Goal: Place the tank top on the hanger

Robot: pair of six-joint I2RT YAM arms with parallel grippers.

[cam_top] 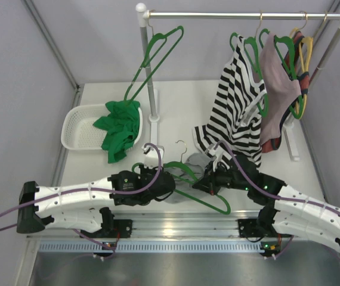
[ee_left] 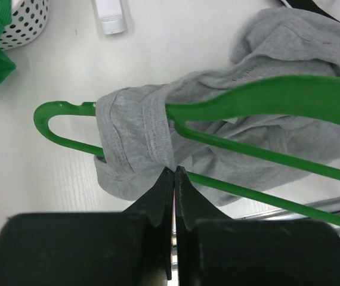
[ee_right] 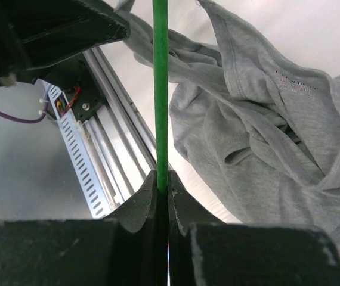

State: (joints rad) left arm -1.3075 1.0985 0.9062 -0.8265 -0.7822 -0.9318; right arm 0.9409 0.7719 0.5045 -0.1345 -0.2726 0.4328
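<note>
**Tank top** (ee_left: 134, 131): light grey knit. It lies crumpled at the near edge of the table (cam_top: 176, 101), between the two arms. One band of cloth is looped around the left end of the hanger. The rest is bunched to the right, under and behind the hanger's broad arm.

**Hanger** (ee_left: 277, 98): bright green and thin, held up over the tank top near the table's near edge.

**Left fingers** (ee_left: 158, 199): pressed together. The tips touch the lower hem of the looped band, just beside the hanger's lower bar. Whether any cloth is pinched cannot be told.

**Right fingers** (ee_right: 137, 202): clamped on the hanger's thin bar, which runs straight up from between them.

**Basket** (cam_top: 74, 128): white and perforated, at the far left. A green garment (cam_top: 121, 128) is draped over its right rim.

**Rail** (cam_top: 235, 14): at the far side, carrying a striped top (cam_top: 235, 107) on a green hanger of its own.
</note>
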